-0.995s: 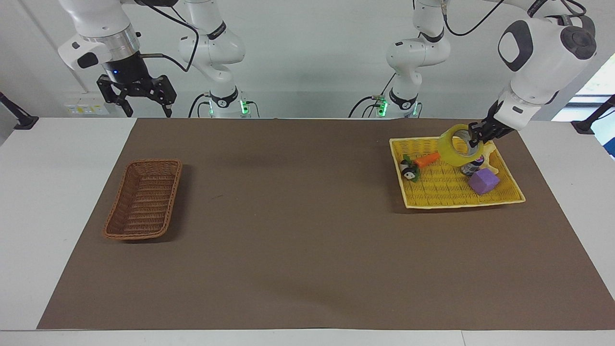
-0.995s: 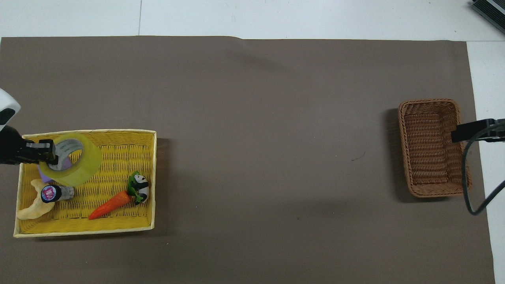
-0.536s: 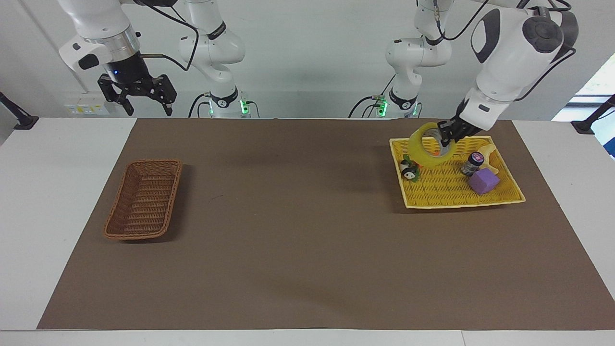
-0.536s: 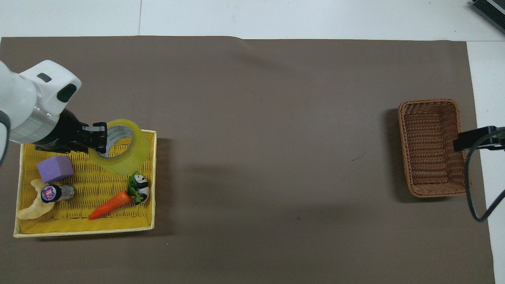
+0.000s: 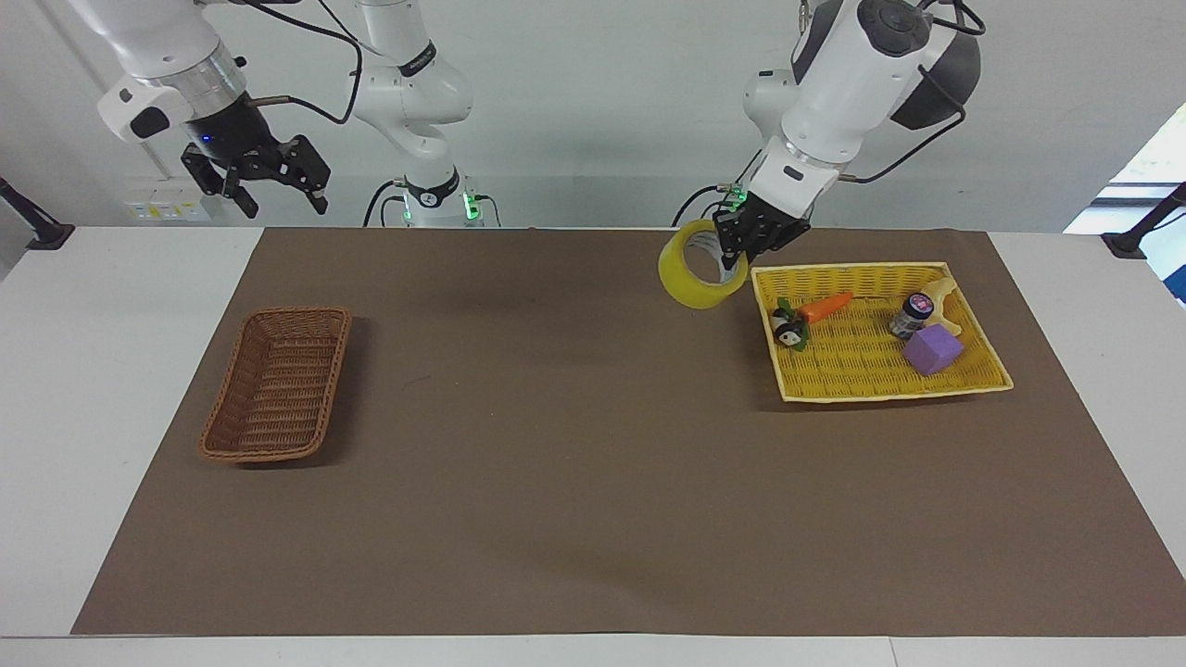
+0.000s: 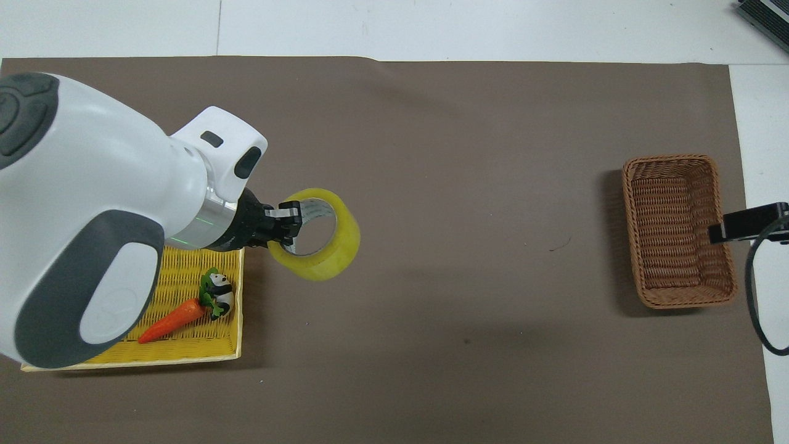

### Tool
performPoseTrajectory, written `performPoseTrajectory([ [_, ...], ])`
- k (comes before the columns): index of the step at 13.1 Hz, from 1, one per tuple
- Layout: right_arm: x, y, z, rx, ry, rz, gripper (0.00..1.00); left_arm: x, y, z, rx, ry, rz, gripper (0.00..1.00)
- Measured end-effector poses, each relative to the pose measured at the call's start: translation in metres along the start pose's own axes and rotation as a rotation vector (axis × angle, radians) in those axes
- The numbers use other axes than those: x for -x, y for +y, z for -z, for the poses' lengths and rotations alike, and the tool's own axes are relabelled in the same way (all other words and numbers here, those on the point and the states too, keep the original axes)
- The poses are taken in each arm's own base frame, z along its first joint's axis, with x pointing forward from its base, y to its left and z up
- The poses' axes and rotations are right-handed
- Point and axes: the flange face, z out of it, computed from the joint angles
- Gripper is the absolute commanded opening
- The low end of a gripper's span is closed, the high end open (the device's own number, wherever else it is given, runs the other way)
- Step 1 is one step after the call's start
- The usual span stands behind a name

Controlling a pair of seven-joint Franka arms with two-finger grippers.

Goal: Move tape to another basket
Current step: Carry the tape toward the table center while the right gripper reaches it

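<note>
My left gripper (image 5: pixel 738 248) is shut on the rim of the yellow tape roll (image 5: pixel 697 270), one finger inside its pale core. It holds the roll in the air over the brown mat, just beside the yellow tray's edge toward the right arm's end. In the overhead view the tape (image 6: pixel 322 239) hangs from the left gripper (image 6: pixel 287 224). The brown wicker basket (image 5: pixel 278 382) sits empty at the right arm's end of the mat and also shows in the overhead view (image 6: pixel 673 229). My right gripper (image 5: pixel 257 182) is open and waits high up, above the brown basket's outer side.
The yellow woven tray (image 5: pixel 862 369) at the left arm's end holds a toy carrot (image 5: pixel 825 307), a panda figure (image 5: pixel 788 332), a small bottle (image 5: pixel 911 314) and a purple block (image 5: pixel 932 351). The left arm covers much of the tray (image 6: pixel 212 346) from above.
The left gripper has carried the tape up and out of the yellow tray, toward the right arm's end, to over the mat. The right gripper has shifted slightly.
</note>
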Motion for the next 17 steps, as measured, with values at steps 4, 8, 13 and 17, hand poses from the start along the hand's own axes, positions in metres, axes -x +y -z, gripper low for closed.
performPoseTrajectory([
  [4, -0.019, -0.055, -0.033, -0.095, 0.048, 0.073, 1.0, 0.029, 0.03, -0.02, 0.117, 0.032, -0.096, 0.0],
  [8, -0.039, -0.111, -0.074, -0.254, 0.027, -0.022, 1.0, 0.071, 0.059, -0.038, 0.168, 0.124, -0.182, 0.0],
  [13, -0.03, -0.181, -0.129, -0.384, -0.081, -0.145, 1.0, 0.075, 0.069, -0.053, 0.181, 0.141, -0.199, 0.0],
  [17, -0.026, -0.181, -0.141, -0.52, -0.142, -0.206, 1.0, 0.075, 0.081, -0.073, 0.179, 0.128, -0.208, 0.0],
])
